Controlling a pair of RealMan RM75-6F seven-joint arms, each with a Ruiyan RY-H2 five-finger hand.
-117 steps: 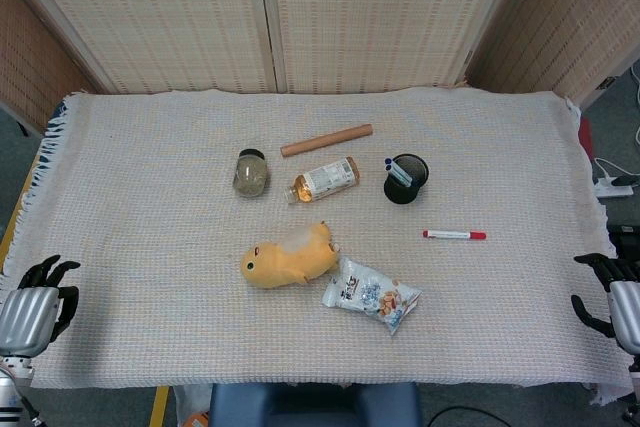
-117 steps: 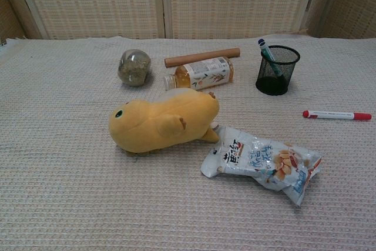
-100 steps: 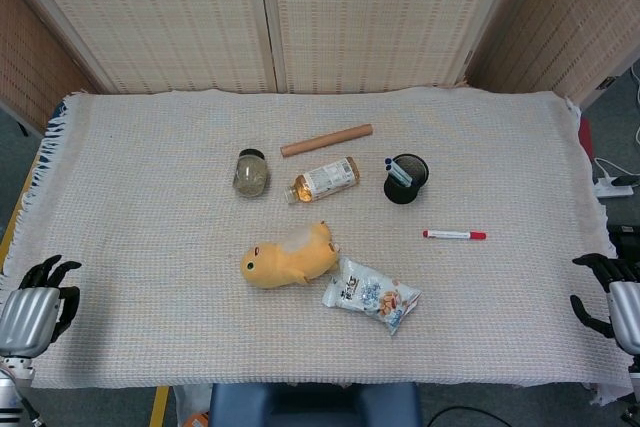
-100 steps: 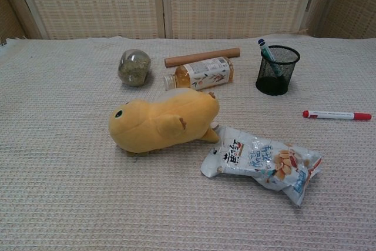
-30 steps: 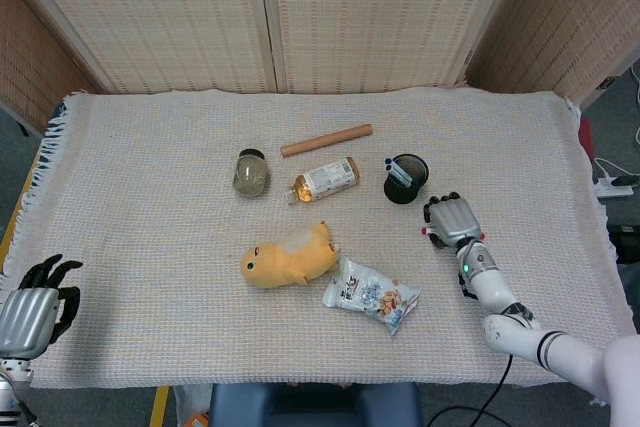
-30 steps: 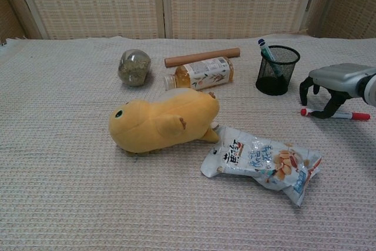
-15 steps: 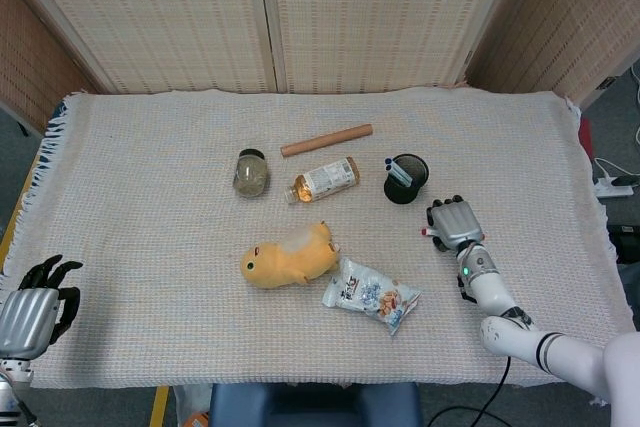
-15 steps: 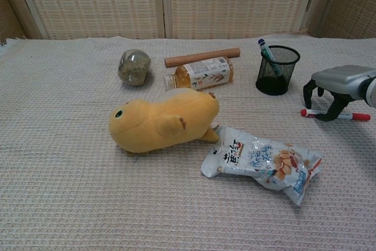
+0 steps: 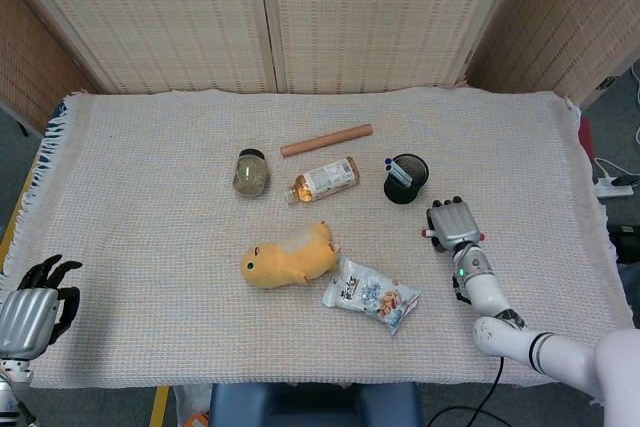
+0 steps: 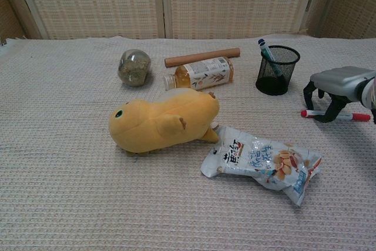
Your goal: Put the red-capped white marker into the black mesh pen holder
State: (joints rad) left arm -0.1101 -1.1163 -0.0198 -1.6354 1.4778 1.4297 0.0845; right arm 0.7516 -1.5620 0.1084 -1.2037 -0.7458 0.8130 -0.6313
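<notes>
I hold my right hand [image 10: 339,89] directly over the red-capped white marker [image 10: 335,114], fingers arched astride its left-right axis without gripping yet, black mesh pen holder [image 10: 277,70] just beyond-left.

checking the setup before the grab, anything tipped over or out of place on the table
Two containers lie on their sides: the tea bottle and the glass jar. The plush toy is also flopped over. Nothing looks spilled or damaged, and the pen holder stands upright.
</notes>
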